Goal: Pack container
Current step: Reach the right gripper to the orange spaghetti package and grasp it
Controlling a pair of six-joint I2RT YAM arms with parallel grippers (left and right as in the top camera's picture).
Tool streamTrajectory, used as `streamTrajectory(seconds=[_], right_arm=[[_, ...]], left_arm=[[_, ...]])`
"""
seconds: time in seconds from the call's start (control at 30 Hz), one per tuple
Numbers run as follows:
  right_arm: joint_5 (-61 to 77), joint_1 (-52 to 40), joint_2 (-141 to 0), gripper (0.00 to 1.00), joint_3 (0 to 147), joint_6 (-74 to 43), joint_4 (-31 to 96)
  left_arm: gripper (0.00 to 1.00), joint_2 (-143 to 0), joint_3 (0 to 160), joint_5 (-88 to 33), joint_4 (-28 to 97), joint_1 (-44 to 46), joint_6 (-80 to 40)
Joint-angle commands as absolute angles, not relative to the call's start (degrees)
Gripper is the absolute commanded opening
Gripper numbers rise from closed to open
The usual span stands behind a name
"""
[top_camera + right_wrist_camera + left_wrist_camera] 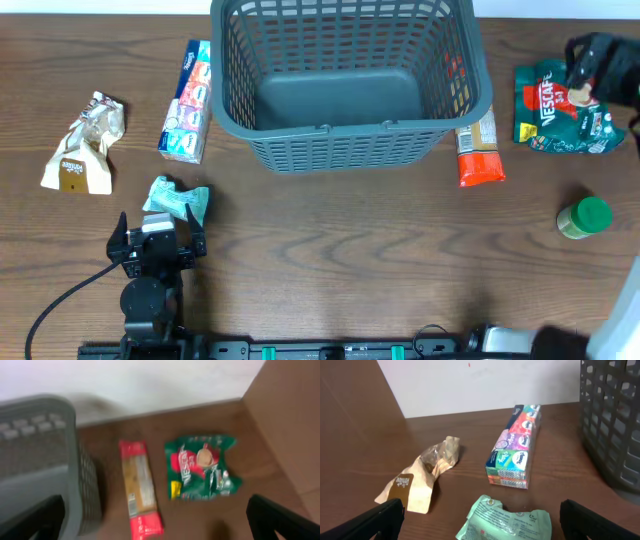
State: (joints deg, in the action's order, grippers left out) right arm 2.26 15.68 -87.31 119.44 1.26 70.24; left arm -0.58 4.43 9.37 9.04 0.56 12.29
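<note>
Grey container [350, 150], red pkt [479, 152] beside, green jar [585, 217] apart

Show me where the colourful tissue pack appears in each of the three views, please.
Overhead: the tissue pack lies in the upper left, just left of the basket.
Left wrist: the tissue pack is in the centre, the basket at the right edge.
Right wrist: not in it; only the basket shows, at the left.
Shared landmark: the basket, seen in all three views.
</note>
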Motion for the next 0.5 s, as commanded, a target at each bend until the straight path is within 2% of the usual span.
streamTrajectory(seconds=[0.0, 0.17, 0.47], right_arm=[[3.9, 16.3, -92.9, 0.99, 124.2, 4.5, 74.4], [3.9, 16.3, -97.9, 0.99, 124.2, 12.8, 77.5], [6.9, 16.4, -100.6, 0.99, 123.8, 9.8, 79.5]], left_arm=[[0.99, -0.2, 3.0, 9.4, 9.7, 0.7, 12.9], [0.99, -0.2, 3.0, 9.4, 9.7, 0.7, 12.8], [0.98, -0.2, 3.0, 9.4, 9.7, 0.7, 12.9]])
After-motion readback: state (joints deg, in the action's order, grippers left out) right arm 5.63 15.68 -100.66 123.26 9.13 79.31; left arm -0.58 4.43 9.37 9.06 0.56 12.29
